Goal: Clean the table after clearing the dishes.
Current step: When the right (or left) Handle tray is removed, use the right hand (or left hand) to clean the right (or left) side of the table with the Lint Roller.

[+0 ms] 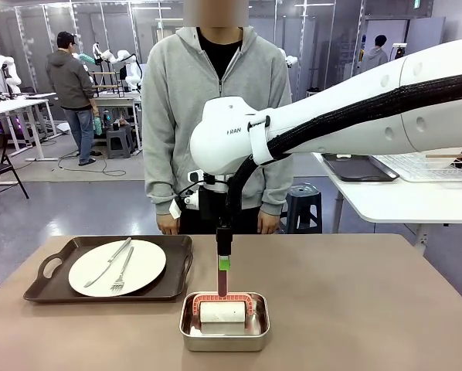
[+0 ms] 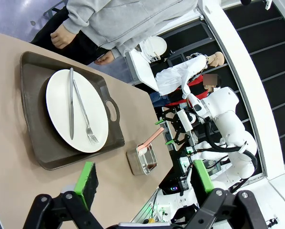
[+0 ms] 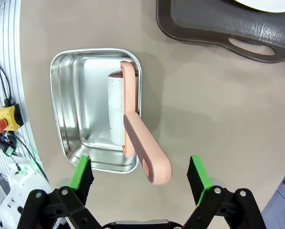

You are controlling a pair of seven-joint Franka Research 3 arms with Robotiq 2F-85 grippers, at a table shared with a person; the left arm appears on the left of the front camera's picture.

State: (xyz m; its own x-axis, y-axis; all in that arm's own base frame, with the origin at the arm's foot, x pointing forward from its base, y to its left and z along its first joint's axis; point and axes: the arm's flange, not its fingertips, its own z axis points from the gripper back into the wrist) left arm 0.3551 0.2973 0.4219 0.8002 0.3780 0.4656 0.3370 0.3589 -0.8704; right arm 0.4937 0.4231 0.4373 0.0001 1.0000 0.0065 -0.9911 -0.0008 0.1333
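The table's (image 1: 354,309) near edge carries a pan (image 1: 223,340) with a roller (image 1: 222,311), handle up for grasping. The right claw (image 3: 140,167) gapes empty above it, and the left claw (image 2: 143,174) is likewise wide open and empty.

The tan bench (image 1: 354,305) carries two things directly. A dark brown handled tray (image 1: 174,259) sits toward 9 o'clock. A shiny metal pan (image 1: 224,341) sits at 6 o'clock by the near edge, close to the tray's corner but apart from it.

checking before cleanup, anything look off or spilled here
Nothing spilled or damaged. The lint roller lies in the metal pan, handle sticking up past the rim; plate and cutlery sit tidily on the tray.
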